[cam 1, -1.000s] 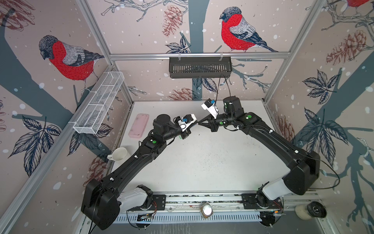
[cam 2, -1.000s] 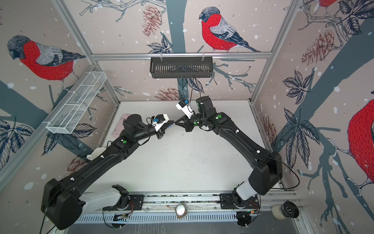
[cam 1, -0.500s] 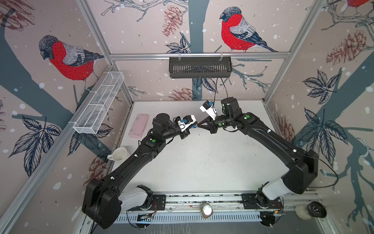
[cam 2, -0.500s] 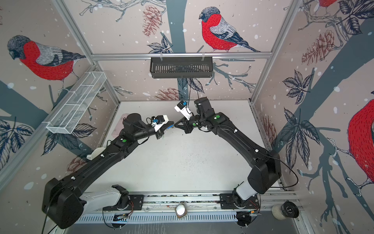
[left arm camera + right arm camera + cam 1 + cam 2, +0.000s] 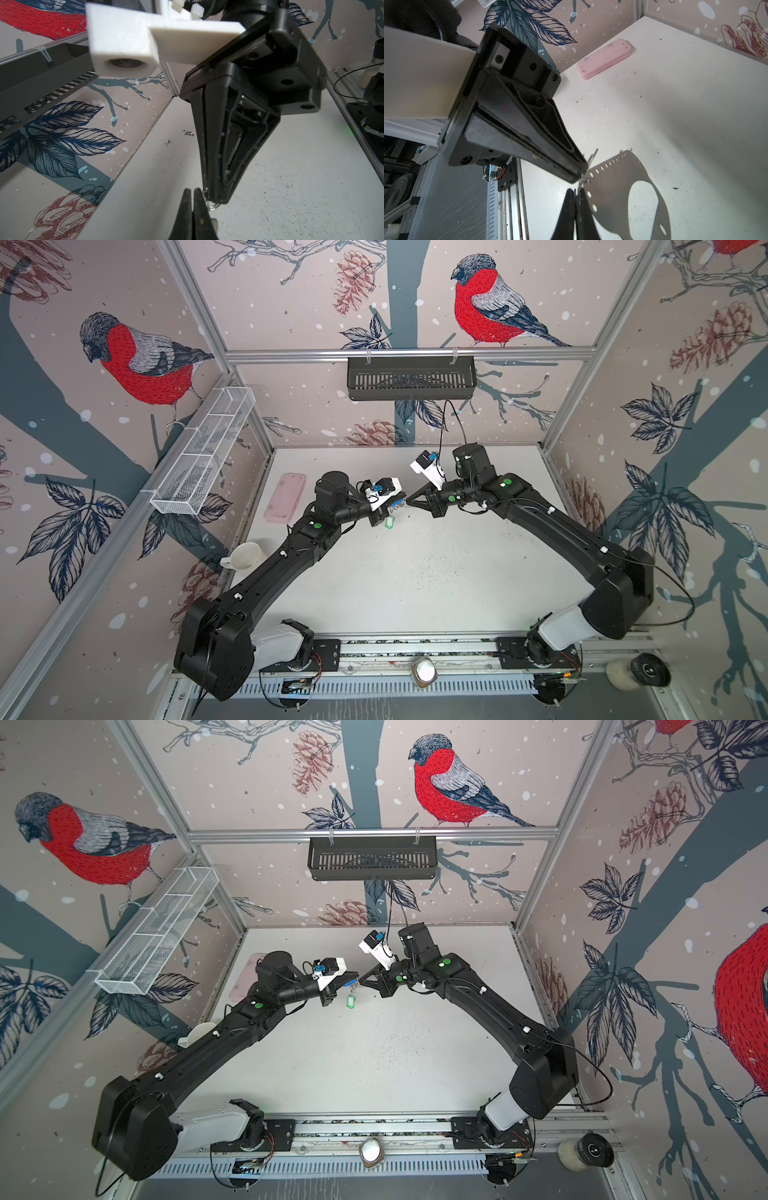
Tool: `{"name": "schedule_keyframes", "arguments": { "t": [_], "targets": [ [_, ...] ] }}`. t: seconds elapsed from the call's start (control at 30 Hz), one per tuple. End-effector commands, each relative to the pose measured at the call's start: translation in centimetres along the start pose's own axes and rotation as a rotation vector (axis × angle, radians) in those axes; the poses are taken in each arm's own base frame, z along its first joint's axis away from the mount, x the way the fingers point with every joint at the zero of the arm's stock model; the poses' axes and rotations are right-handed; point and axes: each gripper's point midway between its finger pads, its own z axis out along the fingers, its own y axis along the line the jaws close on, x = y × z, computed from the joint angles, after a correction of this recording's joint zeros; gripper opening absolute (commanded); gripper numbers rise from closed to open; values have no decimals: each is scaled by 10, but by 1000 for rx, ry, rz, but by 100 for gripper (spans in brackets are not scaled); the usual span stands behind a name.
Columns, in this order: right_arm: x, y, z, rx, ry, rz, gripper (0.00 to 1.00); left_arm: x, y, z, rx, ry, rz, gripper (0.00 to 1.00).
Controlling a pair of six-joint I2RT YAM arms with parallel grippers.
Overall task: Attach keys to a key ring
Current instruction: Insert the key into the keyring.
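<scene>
While the left gripper (image 5: pixel 400 504) and right gripper (image 5: pixel 411 502) sit tip to tip above the table (image 5: pixel 415 572), about mid-width and nearer the back edge than the front, both have their jaws pressed together, fingers flush in each wrist view.

Left: blue tag (image 5: pixel 351 983) pokes out right at its tip in both top views. Green tag (image 5: pixel 389 523) dangles just below it on a short link, clear of the table. Can't tell what exactly sits between the jaws.

Right: in the left wrist view a small wire ring (image 5: pixel 214 206) sits at its tip. Can't tell if it's pinched or only touching.

Key ring (image 5: pixel 614 176) is off the table, hanging where the 2 tips meet. Right wrist view shows its holed edge running right past both tips, oval cutout on the side away from them. Can't tell which gripper carries it. Can't make it out in the top views.

Keys: only the 2 tags read clearly. 1 thin silver sliver shows beside the left tip in the right wrist view, too small to call.

Pink case (image 5: pixel 286 497) lies flat by the table's left edge, toward the back-left corner, well apart from the grippers. White cup (image 5: pixel 245 558) sits at the left edge further forward, just beside the left arm.
</scene>
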Motion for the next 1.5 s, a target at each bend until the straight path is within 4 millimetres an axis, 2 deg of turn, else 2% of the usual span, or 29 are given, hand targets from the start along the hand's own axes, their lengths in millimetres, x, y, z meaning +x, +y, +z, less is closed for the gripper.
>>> {"name": "schedule_keyframes", "arguments": {
  "t": [0.0,0.17,0.3,0.5,0.7,0.9,1.2,1.47],
  "targets": [
    [28,21,-3,-106,101,120,0,-18,40,-6,-191,-50,81,0],
    [27,12,-8,-80,92,165,0,-14,38,-6,-192,-54,54,0],
    [26,8,-14,-52,95,183,0,-12,36,-9,-207,-69,32,4],
    [31,1,-15,-19,125,207,0,-19,32,-18,-220,-106,15,12],
    [36,-3,-18,9,168,230,0,-22,28,-26,-231,-125,4,15],
    [36,-5,-19,24,172,229,0,-22,20,-27,-198,-137,-42,15],
    [26,-5,-26,72,152,141,0,-22,-4,-19,-58,-228,-159,7],
    [18,-1,-26,103,128,33,0,-33,-18,-10,93,-290,-200,7]
  ]
}}
